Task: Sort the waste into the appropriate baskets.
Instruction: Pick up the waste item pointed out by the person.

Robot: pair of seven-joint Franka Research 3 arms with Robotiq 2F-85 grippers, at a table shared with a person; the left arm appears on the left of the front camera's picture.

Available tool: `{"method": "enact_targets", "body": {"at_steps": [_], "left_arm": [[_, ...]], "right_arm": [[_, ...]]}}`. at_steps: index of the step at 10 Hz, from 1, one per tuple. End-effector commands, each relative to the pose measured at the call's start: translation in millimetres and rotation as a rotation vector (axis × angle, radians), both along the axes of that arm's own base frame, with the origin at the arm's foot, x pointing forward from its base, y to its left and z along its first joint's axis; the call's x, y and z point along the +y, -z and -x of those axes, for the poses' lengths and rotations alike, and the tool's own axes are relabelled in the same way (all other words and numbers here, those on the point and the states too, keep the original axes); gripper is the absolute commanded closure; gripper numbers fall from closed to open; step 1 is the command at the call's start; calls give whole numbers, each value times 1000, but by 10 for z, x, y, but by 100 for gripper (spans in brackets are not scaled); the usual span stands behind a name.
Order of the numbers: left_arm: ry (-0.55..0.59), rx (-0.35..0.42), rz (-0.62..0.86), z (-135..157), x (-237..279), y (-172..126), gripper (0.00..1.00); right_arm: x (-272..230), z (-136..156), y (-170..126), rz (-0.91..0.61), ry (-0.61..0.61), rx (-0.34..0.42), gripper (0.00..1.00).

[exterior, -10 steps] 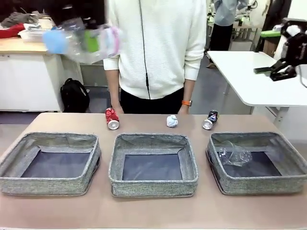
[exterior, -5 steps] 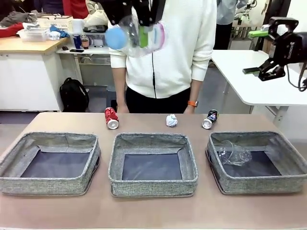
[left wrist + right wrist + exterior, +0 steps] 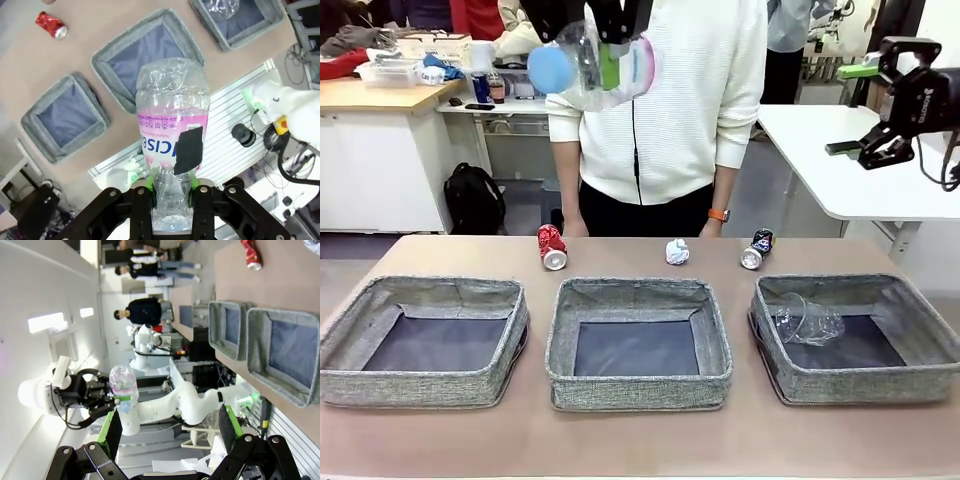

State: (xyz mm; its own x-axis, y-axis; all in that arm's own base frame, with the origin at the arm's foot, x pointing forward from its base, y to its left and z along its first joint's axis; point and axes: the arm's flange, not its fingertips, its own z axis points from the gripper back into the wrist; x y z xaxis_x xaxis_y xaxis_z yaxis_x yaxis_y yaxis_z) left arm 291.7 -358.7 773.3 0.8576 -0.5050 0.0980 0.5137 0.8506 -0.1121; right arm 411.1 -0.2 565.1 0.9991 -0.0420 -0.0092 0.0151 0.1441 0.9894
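The left gripper [image 3: 172, 189] was clamped on the bottle [image 3: 172, 135], its green pads pressing the narrow, dented waist from both sides. In the left wrist view the wide base of the bottle pointed toward the top of the picture. In the front view the bottle lay roughly level, high above the surface and in front of the person [image 3: 670, 130] at the far side, with its blue cap [image 3: 550, 68] toward picture left. The right gripper [image 3: 169, 430] stood apart and empty, raised at the right, well away from the bottle.

The bottle was blurred in the front view, and the upper part of the left gripper was cut off by the top edge. In the left wrist view the cap end was hidden behind the fingers at the bottom edge.

The pink label [image 3: 160, 122] read upside down. Only the letters "CIS" and a figure "8" could be read. A black patch [image 3: 187, 150] covered the rest of the word, and the small print was too fine to make out.

On the surface, the red can [image 3: 552, 247], paper ball [image 3: 678, 251] and dark can [image 3: 758, 249] lay in a row along the far side. The left basket [image 3: 420, 385] and middle basket [image 3: 640, 390] stood in front of them. The right basket [image 3: 860, 385] held a clear cup [image 3: 807, 322] lying on its side.
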Motion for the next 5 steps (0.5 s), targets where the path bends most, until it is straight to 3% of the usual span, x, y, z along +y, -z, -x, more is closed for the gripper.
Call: {"method": "enact_targets", "body": {"at_steps": [1,3,5], "left_arm": [[-54,-35,0,-26,-81,2,81],[-116,-68,37,-140,-44,35,81],[-151,-46,74,-283,29,58,81]], "right_arm": [[6,-28,-34,-14,7,-8,0],[6,-28,-34,-14,7,-8,0],[6,-28,-34,-14,7,-8,0]]}}
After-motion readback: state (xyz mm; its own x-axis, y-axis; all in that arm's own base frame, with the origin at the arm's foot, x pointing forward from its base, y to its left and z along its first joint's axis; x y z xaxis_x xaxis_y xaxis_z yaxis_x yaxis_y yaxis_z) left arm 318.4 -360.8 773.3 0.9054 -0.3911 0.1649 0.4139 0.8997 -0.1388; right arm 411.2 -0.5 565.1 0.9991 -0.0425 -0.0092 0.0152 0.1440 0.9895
